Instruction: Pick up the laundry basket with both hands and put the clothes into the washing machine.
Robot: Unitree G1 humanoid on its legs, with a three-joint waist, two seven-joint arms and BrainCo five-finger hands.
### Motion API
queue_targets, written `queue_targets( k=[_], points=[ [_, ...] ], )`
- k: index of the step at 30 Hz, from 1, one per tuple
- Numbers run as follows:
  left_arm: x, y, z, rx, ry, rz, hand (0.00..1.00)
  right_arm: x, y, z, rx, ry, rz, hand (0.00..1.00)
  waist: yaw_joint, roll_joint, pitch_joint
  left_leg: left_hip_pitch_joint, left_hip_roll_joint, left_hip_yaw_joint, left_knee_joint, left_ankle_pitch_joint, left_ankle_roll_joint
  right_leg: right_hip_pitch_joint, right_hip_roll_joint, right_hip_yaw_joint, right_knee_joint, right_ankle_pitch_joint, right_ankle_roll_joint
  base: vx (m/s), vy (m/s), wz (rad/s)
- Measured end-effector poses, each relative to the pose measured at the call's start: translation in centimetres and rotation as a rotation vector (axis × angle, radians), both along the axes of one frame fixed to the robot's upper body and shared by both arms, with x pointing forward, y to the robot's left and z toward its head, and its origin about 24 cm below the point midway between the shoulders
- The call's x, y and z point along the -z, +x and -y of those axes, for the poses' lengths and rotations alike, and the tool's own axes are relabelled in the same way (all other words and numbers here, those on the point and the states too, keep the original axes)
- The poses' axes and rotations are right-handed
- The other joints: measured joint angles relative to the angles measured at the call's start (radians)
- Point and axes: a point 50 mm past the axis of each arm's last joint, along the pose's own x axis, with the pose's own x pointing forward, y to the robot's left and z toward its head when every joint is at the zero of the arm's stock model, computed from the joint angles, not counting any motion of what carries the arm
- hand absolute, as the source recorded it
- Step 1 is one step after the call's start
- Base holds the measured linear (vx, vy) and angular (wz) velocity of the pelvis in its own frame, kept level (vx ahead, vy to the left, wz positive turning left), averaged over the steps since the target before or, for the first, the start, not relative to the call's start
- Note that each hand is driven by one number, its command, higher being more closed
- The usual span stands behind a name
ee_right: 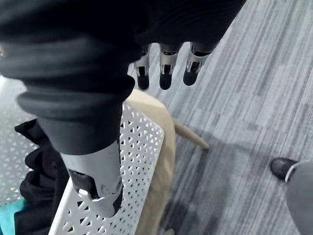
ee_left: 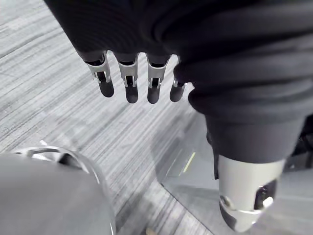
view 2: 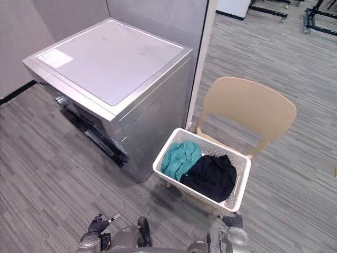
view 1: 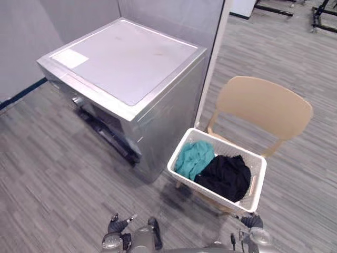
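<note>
While the white perforated laundry basket (view 1: 257,182) sits on the seat of the tan chair (view 1: 263,105), covering most of the seat with its far edge near the backrest, neither hand has hold of it. The silver washing machine (view 1: 126,58) stands just beside it, on the robot's left. The left hand (ee_left: 151,83) hangs over bare floor with its fingers loose and straight, holding nothing, well apart from the basket. The right hand (ee_right: 166,73) hovers by the basket's near right corner, above the seat's edge, fingers equally slack and empty.

Inside, a teal garment (view 1: 194,158) lies at the left end and a larger black garment (view 1: 226,176) at the right. The load looks light and soft, so I'd guess the weight is no trouble. The thin plastic walls may flex if squeezed, though, and the clothes could slide if the basket tips. The sensible hold seems to be under the rim at the two short ends, one hand on each. The right end appears to have a handle slot, though I can't be sure
</note>
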Motion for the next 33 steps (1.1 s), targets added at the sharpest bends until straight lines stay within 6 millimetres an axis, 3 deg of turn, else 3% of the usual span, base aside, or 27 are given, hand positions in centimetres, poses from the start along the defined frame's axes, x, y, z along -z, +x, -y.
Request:
queue_targets(
  k=[1,2,3,4,5,6,7,10,12,13,14,17,18,19,22,23,27,29,33],
  points=[
    [-0.1,0.5,0.4,0.024,-0.001,0.014,0.0,-0.6,0.0,0.8,0.029,-0.031,0.024,0.0,-0.025,-0.006,-0.003,0.007,-0.039,-0.019,-0.073,0.032,-0.015,-0.037,-0.003,0.05,0.0,-0.03,-0.04,0.03,0.169,0.66],
    [-0.3,0.8,0.1,0.036,0.012,0.02,0.0,-1.1,0.2,1.3,0.05,-0.049,0.046,0.0,-0.043,-0.009,-0.005,0.016,-0.068,-0.04,-0.128,0.045,-0.033,-0.034,-0.004,0.079,-0.045,-0.027,-0.039,0.08,0.145,0.75],
    [-0.6,1.7,-0.2,0.055,0.028,0.036,0.0,-1.7,0.5,1.8,0.084,-0.072,0.087,0.0,-0.054,-0.044,0.013,0.005,-0.077,-0.027,-0.092,-0.009,-0.019,-0.016,-0.04,0.097,-0.105,0.01,0.051,0.11,0.048,0.08],
    [-0.1,0.8,-0.5,0.051,0.03,-0.005,0.0,-2.4,1.6,1.9,0.084,-0.087,0.127,0.0,-0.052,-0.025,0.017,-0.008,0.016,-0.034,0.049,-0.082,-0.025,-0.008,-0.026,0.102,-0.11,0.035,0.074,0.11,0.032,-0.2],
    [0.1,0.3,-0.4,0.05,0.023,-0.027,0.0,-2.8,1.6,2.2,0.094,-0.106,0.144,0.0,-0.059,-0.005,0.014,0.002,0.05,-0.052,0.05,-0.107,-0.091,0.005,-0.011,0.103,-0.12,0.047,0.081,0.1,0.065,-0.32],
    [0.3,0.2,-0.2,0.066,0.022,-0.038,0.0,-2.8,1.3,2.3,0.121,-0.113,0.145,0.0,-0.066,-0.023,0.016,0.03,0.018,-0.052,0.028,-0.106,-0.09,0.023,-0.022,0.113,-0.147,0.072,0.086,0.07,0.178,0.03],
    [0.1,0.5,-0.4,0.096,0.038,-0.035,0.0,-2.4,0.7,1.8,0.13,-0.101,0.127,0.0,-0.065,-0.029,0.015,0.052,-0.017,-0.045,-0.025,-0.081,-0.072,0.022,-0.038,0.119,-0.177,0.112,0.08,0.04,0.213,0.06],
    [0.0,0.7,-0.4,0.134,0.051,-0.036,0.0,-1.9,0.2,1.2,0.137,-0.091,0.106,0.0,-0.06,-0.032,0.013,0.088,-0.041,-0.033,-0.088,-0.063,-0.056,0.004,-0.049,0.17,-0.151,0.189,0.069,-0.02,0.169,-0.09],
    [0.2,-0.3,-1.2,0.127,0.068,-0.06,0.0,-1.3,0.2,-0.2,0.1,-0.057,0.08,0.0,-0.054,-0.018,0.018,0.148,-0.059,-0.021,-0.202,-0.023,-0.056,-0.064,-0.055,0.192,-0.05,0.223,-0.031,-0.09,0.156,-0.26],
    [0.2,-0.5,-1.4,0.126,0.073,-0.066,0.0,-0.9,0.0,-0.6,0.086,-0.043,0.066,0.0,-0.059,-0.017,0.019,0.159,-0.062,-0.022,-0.228,-0.009,-0.055,-0.076,-0.049,0.195,-0.024,0.203,-0.053,-0.09,0.085,0.06],
    [0.2,-0.8,-1.6,0.124,0.077,-0.078,0.0,-0.1,-0.4,-1.7,0.055,-0.002,0.026,0.0,-0.06,-0.017,0.02,0.178,-0.063,-0.03,-0.269,0.007,-0.06,-0.09,-0.007,0.215,0.004,0.154,-0.045,-0.06,-0.014,0.13],
    [0.3,-1.5,-2.0,0.095,0.078,-0.097,0.0,1.8,-2.0,-4.0,-0.004,0.098,-0.081,0.0,-0.055,-0.012,0.022,0.22,-0.063,-0.057,-0.319,0.033,-0.06,-0.076,0.176,0.301,-0.043,0.049,-0.028,-0.05,-0.117,0.19],
    [0.3,-1.4,-1.8,0.091,0.072,-0.094,0.0,2.2,-2.4,-4.5,-0.023,0.12,-0.102,0.0,-0.056,-0.012,0.023,0.216,-0.073,-0.074,-0.32,0.042,-0.063,-0.064,0.233,0.344,-0.112,0.032,-0.051,-0.04,-0.186,0.57],
    [0.5,-1.0,-0.8,0.082,0.041,-0.082,0.0,2.2,-2.3,-4.3,-0.031,0.124,-0.106,0.0,-0.055,0.001,0.029,0.205,-0.093,-0.115,-0.335,0.064,-0.06,-0.033,0.257,0.372,-0.169,0.005,-0.114,-0.04,-0.12,0.54],
    [0.8,-0.3,1.8,0.08,-0.027,-0.058,0.0,1.9,-1.3,-3.9,-0.056,0.122,-0.083,0.0,-0.056,0.052,0.049,0.212,-0.107,-0.176,-0.406,0.126,-0.073,-0.035,0.266,0.341,-0.168,-0.01,-0.112,-0.01,-0.079,0.6],
    [0.8,-0.4,2.0,0.078,-0.034,-0.057,0.0,1.9,-1.2,-4.0,-0.063,0.123,-0.083,0.0,-0.055,0.057,0.046,0.217,-0.11,-0.19,-0.424,0.141,-0.075,-0.033,0.264,0.322,-0.168,-0.009,-0.114,0.07,-0.088,0.74],
    [0.9,-0.9,1.7,0.064,-0.03,-0.067,0.0,1.7,0.0,-5.3,-0.147,0.128,-0.07,0.0,-0.044,0.056,0.047,0.244,-0.11,-0.268,-0.462,0.175,-0.081,0.02,0.265,0.24,-0.155,-0.017,-0.112,0.09,-0.118,0.7],
    [0.8,-0.8,1.4,0.057,-0.028,-0.059,0.0,1.1,1.7,-5.9,-0.209,0.128,-0.031,0.0,-0.024,0.047,0.048,0.244,-0.107,-0.279,-0.465,0.18,-0.086,0.021,0.269,0.238,-0.157,-0.017,-0.112,0.07,-0.086,0.23],
    [0.8,-0.7,1.5,0.069,-0.025,-0.058,0.0,-1.2,6.4,-7.7,-0.397,0.084,0.086,0.0,-0.022,0.059,0.054,0.224,-0.119,-0.326,-0.466,0.186,-0.087,0.023,0.266,0.208,-0.18,-0.025,-0.114,0.06,-0.041,0.28]
  ],
)
